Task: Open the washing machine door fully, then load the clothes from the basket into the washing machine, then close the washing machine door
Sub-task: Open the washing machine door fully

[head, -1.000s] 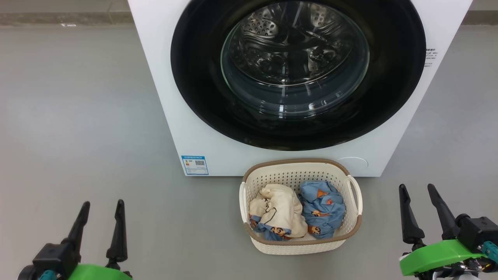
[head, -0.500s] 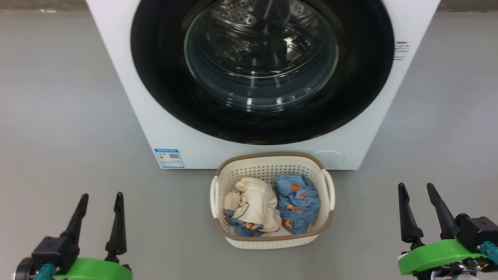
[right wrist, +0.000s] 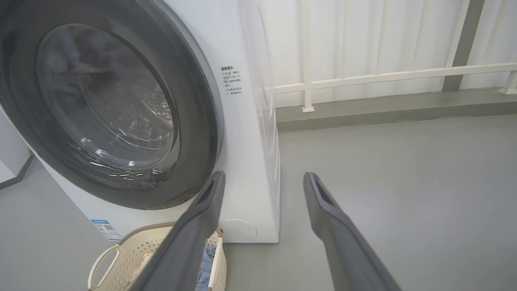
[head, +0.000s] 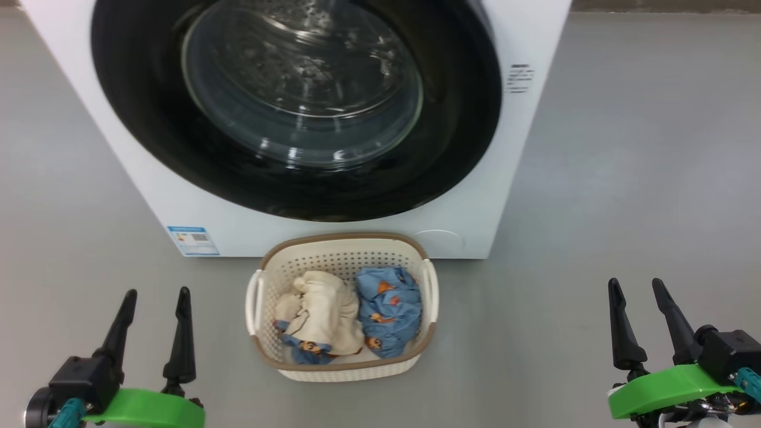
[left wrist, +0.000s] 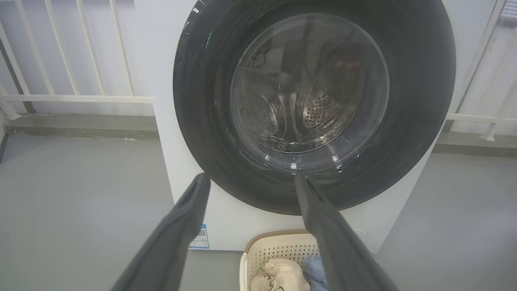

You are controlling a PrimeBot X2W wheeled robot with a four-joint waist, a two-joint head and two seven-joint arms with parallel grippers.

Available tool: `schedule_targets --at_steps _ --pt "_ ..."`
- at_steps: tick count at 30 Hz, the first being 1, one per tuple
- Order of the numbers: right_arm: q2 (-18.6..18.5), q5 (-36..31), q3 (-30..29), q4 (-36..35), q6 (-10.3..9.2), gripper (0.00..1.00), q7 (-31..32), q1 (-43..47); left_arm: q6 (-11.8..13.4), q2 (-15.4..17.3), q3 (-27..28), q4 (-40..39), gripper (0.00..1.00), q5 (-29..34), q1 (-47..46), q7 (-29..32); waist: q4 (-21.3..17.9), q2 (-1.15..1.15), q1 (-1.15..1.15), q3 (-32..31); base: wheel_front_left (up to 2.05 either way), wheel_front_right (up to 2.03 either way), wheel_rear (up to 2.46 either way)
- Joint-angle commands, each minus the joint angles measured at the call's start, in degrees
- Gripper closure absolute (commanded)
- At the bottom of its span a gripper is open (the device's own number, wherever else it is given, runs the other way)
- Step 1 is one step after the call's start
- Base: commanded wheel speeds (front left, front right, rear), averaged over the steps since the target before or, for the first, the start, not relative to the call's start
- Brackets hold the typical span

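washing machine door (head: pixel 297 101) shut; left gripper (head: pixel 158 291) and right gripper (head: pixel 634 280) open, empty; basket (head: pixel 342 236) close below may block its swing.

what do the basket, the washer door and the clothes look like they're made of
Basket: looks like moulded cream plastic, matt, perforated walls; brown woven-look rim, likely plastic too. Washing machine door: glossy black frame, probably plastic, round a clear bulging bowl, seemingly glass from its sharp highlights. Clothes: soft printed cloth, crumpled into folds.
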Motion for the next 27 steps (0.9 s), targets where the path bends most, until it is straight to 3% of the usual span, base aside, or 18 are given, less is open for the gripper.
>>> schedule_targets --at_steps 1,12,27 --pt "-0.77 -0.02 1.37 -1.43 0.26 0.0 -0.71 -1.86 0.04 0.9 2.13 -1.84 0.0 -0.24 -2.22 -0.37 -0.04 0.0 0.0 -0.04 1.23 1.23 -2.46" --pt "-0.94 0.1 1.18 -1.49 0.26 0.0 -0.71 -1.71 0.04 1.11 1.26 -2.75 0.0 -2.23 -1.68 -0.37 -0.31 0.0 0.0 -0.43 0.8 0.8 -1.6" --pt "-0.93 0.82 1.47 -1.04 0.26 0.0 -0.71 -2.77 0.04 0.25 -0.02 -2.51 0.0 -3.13 -1.39 -0.37 0.29 0.0 0.0 0.34 0.06 0.06 -0.11"
